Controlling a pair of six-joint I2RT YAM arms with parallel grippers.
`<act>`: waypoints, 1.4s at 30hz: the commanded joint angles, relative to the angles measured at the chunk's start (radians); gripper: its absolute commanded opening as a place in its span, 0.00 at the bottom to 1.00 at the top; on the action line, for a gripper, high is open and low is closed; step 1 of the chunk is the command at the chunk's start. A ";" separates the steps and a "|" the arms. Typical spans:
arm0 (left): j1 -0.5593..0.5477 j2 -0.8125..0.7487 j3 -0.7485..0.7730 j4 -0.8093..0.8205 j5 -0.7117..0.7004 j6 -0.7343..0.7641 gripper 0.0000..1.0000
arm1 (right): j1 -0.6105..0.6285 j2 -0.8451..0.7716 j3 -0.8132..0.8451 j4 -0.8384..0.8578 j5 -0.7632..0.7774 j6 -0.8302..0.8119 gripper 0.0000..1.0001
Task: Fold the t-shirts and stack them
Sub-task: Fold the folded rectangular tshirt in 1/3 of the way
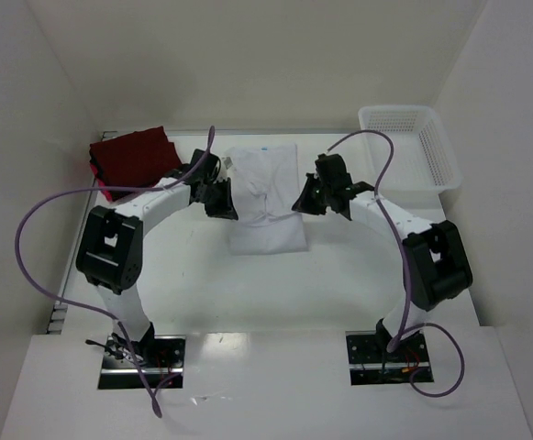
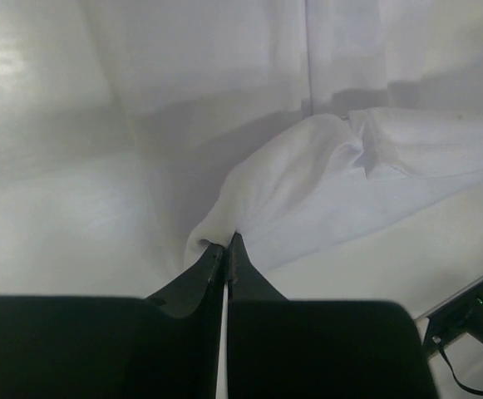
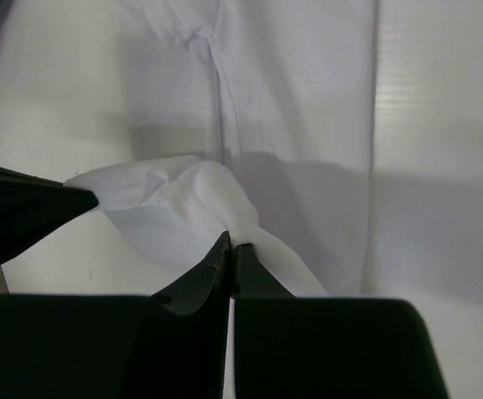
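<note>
A white t-shirt [image 1: 264, 183] lies lengthwise in the middle of the table, its neck label at the far end. My left gripper [image 1: 226, 207] is shut on the shirt's left edge, and the left wrist view shows a lifted fold of white cloth [image 2: 308, 183] pinched at the closed tips [image 2: 226, 243]. On the shirt's right edge my right gripper [image 1: 301, 203] is shut as well, with a raised ridge of cloth [image 3: 199, 191] caught at its tips [image 3: 231, 243]. Dark red t-shirts [image 1: 133, 158] lie folded in a pile at the back left.
A white plastic mesh basket [image 1: 413, 147] stands at the back right. White walls close in the table on three sides. The left gripper's dark finger [image 3: 17, 212] shows at the left edge of the right wrist view.
</note>
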 commanded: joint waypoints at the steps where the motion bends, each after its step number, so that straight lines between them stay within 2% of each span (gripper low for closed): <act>1: 0.043 0.091 0.112 -0.004 0.078 0.085 0.00 | -0.010 0.094 0.118 0.054 -0.019 -0.053 0.00; 13: 0.107 0.386 0.465 -0.089 0.210 0.160 0.01 | -0.072 0.371 0.376 0.026 -0.030 -0.074 0.00; 18: 0.127 0.422 0.483 -0.089 0.210 0.150 0.13 | -0.102 0.423 0.399 0.042 -0.040 -0.074 0.09; 19: 0.128 0.430 0.483 -0.088 0.210 0.141 0.31 | -0.111 0.437 0.408 0.043 -0.051 -0.075 0.12; 22: 0.155 0.430 0.474 -0.058 0.224 0.141 0.49 | -0.111 0.448 0.417 0.090 -0.081 -0.085 0.26; 23: 0.155 0.430 0.485 -0.058 0.224 0.168 0.63 | -0.111 0.448 0.426 0.117 -0.081 -0.096 0.29; 26: 0.166 0.420 0.504 -0.049 0.238 0.197 0.78 | -0.111 0.459 0.446 0.149 -0.081 -0.105 0.36; 27: 0.174 0.407 0.505 -0.040 0.229 0.198 0.85 | -0.111 0.459 0.471 0.158 -0.081 -0.105 0.45; 30: 0.175 0.362 0.522 -0.025 0.208 0.189 0.90 | -0.120 0.459 0.510 0.161 -0.081 -0.105 0.50; 31: 0.175 0.346 0.523 -0.025 0.198 0.189 0.92 | -0.120 0.443 0.531 0.152 -0.081 -0.105 0.58; 34: 0.175 0.262 0.512 -0.033 0.168 0.205 0.94 | -0.120 0.361 0.522 0.151 -0.068 -0.114 0.73; 36: 0.175 0.190 0.482 -0.035 0.202 0.218 0.94 | -0.120 0.301 0.483 0.151 -0.023 -0.127 0.78; 39: 0.153 0.084 0.377 -0.035 0.284 0.228 0.91 | -0.120 0.161 0.380 0.164 -0.028 -0.127 0.78; 42: 0.092 0.007 0.230 0.001 0.290 0.213 0.83 | -0.120 0.060 0.256 0.200 -0.058 -0.108 0.65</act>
